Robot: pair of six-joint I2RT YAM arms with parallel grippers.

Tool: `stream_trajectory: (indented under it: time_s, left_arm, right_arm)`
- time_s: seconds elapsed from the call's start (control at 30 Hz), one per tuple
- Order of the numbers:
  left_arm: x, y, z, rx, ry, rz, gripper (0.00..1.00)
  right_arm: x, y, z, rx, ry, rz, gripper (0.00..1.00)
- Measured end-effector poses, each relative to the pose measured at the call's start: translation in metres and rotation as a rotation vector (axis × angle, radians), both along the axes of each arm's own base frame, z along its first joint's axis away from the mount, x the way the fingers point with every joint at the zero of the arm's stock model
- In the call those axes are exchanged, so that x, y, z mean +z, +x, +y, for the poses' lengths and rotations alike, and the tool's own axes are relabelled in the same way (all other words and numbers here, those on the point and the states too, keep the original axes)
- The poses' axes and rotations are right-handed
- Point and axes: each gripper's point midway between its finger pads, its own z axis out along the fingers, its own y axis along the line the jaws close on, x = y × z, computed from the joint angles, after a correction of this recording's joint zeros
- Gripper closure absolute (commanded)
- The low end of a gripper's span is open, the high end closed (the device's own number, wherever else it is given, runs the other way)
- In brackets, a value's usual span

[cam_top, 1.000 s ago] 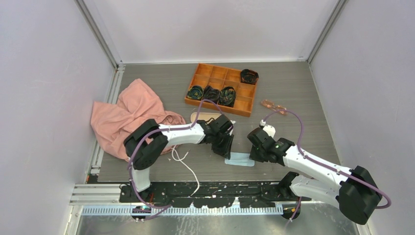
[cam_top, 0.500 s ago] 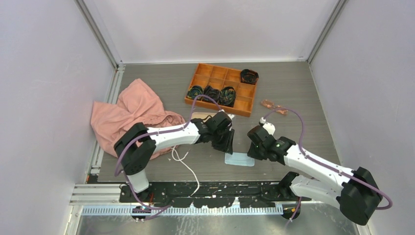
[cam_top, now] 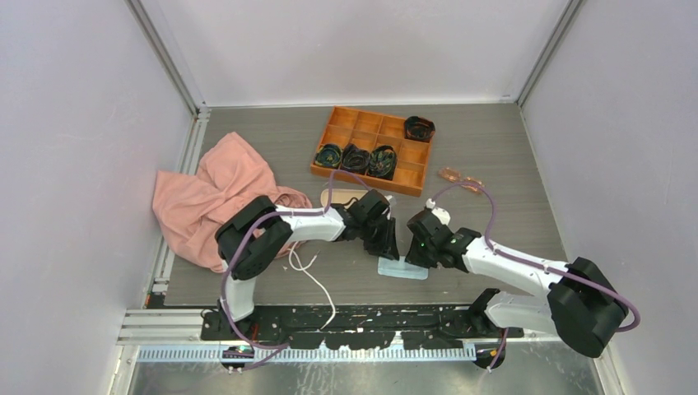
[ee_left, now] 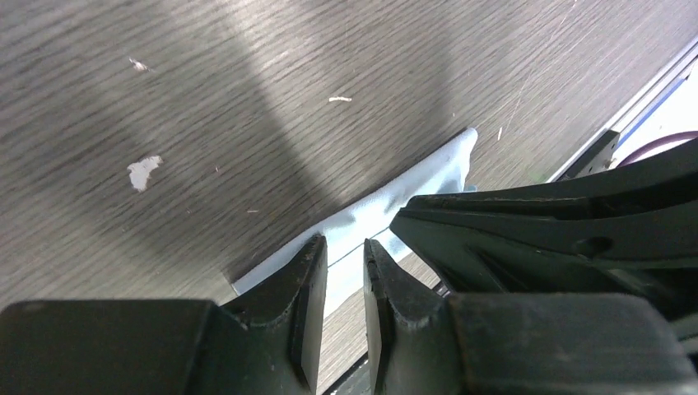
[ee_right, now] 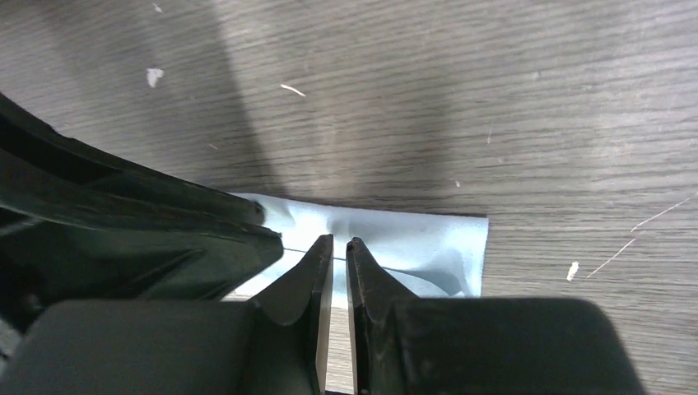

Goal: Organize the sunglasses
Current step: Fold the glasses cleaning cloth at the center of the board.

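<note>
The sunglasses (cam_top: 459,178), with pinkish-orange lenses, lie on the table at the right, far from both grippers. The light blue cloth (cam_top: 403,269) lies flat near the front; it also shows in the left wrist view (ee_left: 370,216) and the right wrist view (ee_right: 411,239). My left gripper (cam_top: 388,249) (ee_left: 344,243) points down at the cloth's left edge, its jaws almost shut with a thin slit and nothing between them. My right gripper (cam_top: 413,253) (ee_right: 338,240) points down on the cloth beside it, also almost shut and empty. The beige case (cam_top: 342,196) is partly hidden behind the left arm.
An orange compartment tray (cam_top: 362,181) with dark coiled items (cam_top: 355,156) stands at the back. A pink garment (cam_top: 214,197) lies crumpled at the left. A white cord (cam_top: 317,284) trails near the front edge. The two grippers nearly touch each other.
My right gripper has moved left onto the cloth, close to the left gripper. The left gripper has shifted slightly to the right over the cloth's left edge. The cloth and sunglasses have not moved.
</note>
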Motion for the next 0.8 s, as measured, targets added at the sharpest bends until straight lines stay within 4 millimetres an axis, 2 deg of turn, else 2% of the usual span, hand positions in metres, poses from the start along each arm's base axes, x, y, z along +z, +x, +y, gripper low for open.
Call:
stream_trajectory:
  time_s: [0.13,0.33,0.8]
  left_arm:
    - [0.000,0.003,-0.001,0.011,-0.010,0.010,0.75]
    - [-0.001,0.004,-0.001,0.012,-0.011,0.013,0.76]
    - [-0.001,0.004,-0.001,0.010,-0.011,0.020,0.76]
  right_arm:
    - [-0.010,-0.008,-0.003,-0.002,0.001,0.024,0.83]
    - [-0.009,-0.010,-0.001,-0.001,0.037,0.012,0.83]
    - [-0.007,-0.043,0.000,0.078,0.089,0.109,0.83]
